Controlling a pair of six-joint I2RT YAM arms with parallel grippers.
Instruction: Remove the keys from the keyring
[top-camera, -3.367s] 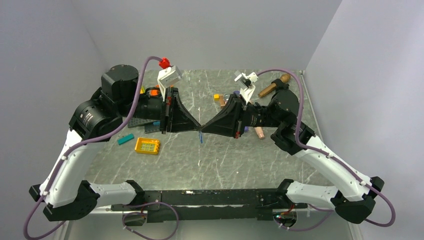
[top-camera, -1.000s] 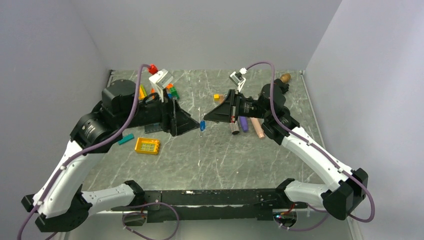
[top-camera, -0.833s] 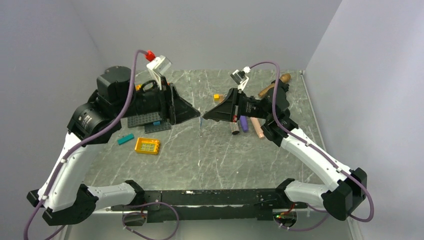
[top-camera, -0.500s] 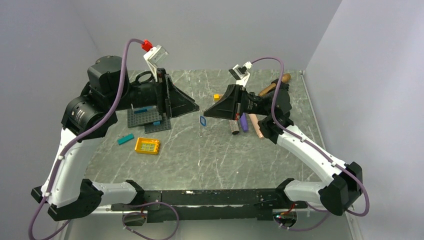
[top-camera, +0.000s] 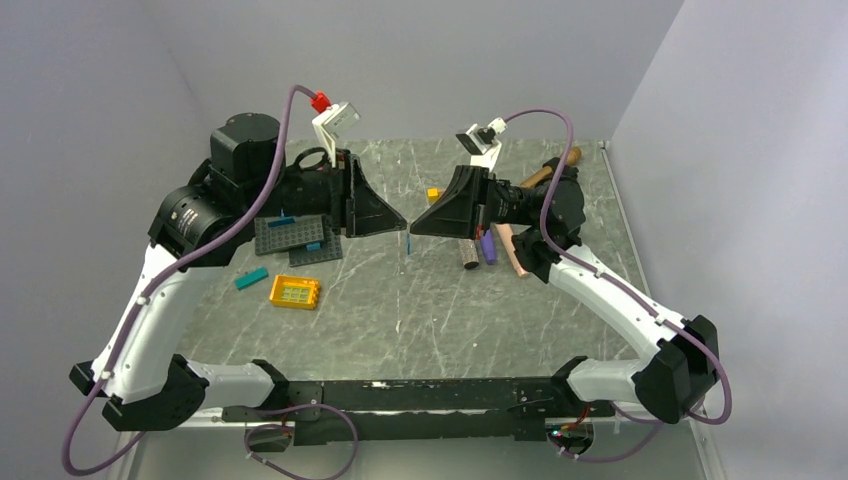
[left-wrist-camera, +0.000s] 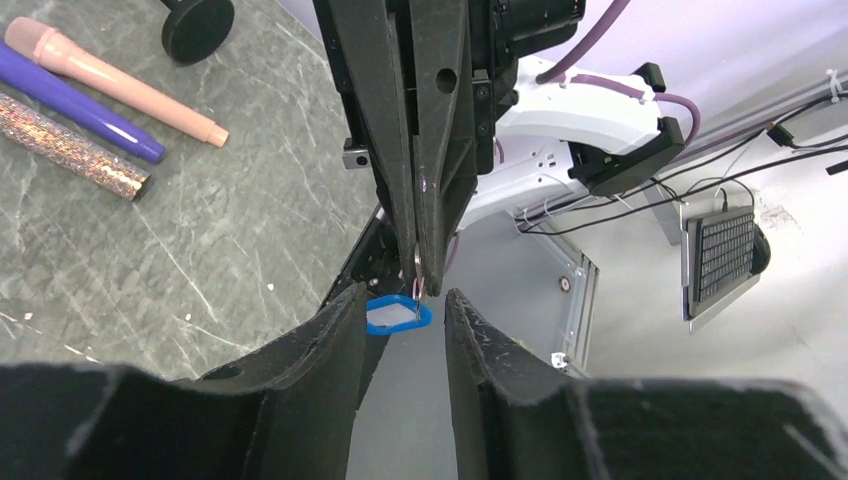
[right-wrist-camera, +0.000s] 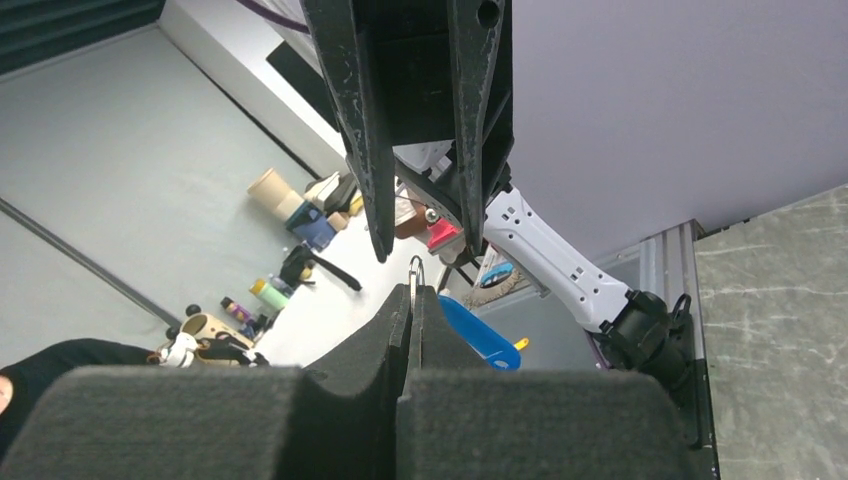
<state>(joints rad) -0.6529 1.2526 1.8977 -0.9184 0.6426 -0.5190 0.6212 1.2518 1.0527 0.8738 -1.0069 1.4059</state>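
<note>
pens (left-wrist-camera: 80, 105) 3 | grey baseplates (top-camera: 290, 235) 2 | orange tray (top-camera: 294, 292) 1 | teal bar (top-camera: 251, 279) 1 | keyring (left-wrist-camera: 398, 316) 1

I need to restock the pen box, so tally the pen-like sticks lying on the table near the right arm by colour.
pink stick: 1
purple stick: 1
glittery stick: 1
Total: 3

You are seeing the left gripper (top-camera: 401, 228) and right gripper (top-camera: 413, 231) meeting tip to tip, the keyring (top-camera: 408, 243) hanging between them. The grey baseplate (top-camera: 285, 236) is crowding the left flank and the pens (top-camera: 487, 247) the right. The near table (top-camera: 420, 320) is offering free passage.
</note>
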